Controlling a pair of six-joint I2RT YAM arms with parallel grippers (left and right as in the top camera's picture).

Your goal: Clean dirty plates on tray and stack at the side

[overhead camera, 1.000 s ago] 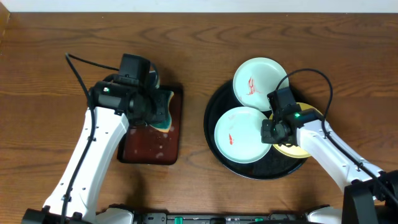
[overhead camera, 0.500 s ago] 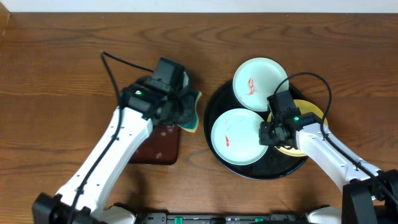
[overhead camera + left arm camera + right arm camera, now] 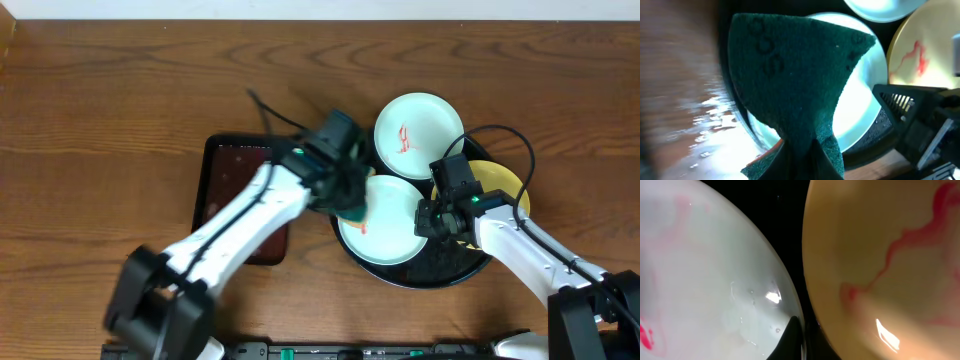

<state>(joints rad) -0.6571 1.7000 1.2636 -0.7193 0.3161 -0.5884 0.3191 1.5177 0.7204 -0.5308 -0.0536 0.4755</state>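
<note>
Plate [image 3: 395, 228] part hid by sponge [image 3: 795, 85] pinched in L pincer [image 3: 799, 159]; R pincer [image 3: 430, 220] closed.

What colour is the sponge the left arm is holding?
Dark green; the sponge shows best in the left wrist view.

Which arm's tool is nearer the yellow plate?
Right. The right tool is at the yellow plate's left edge; the left tool, holding a green sponge, is farther left, over the pale-blue plate.
</note>
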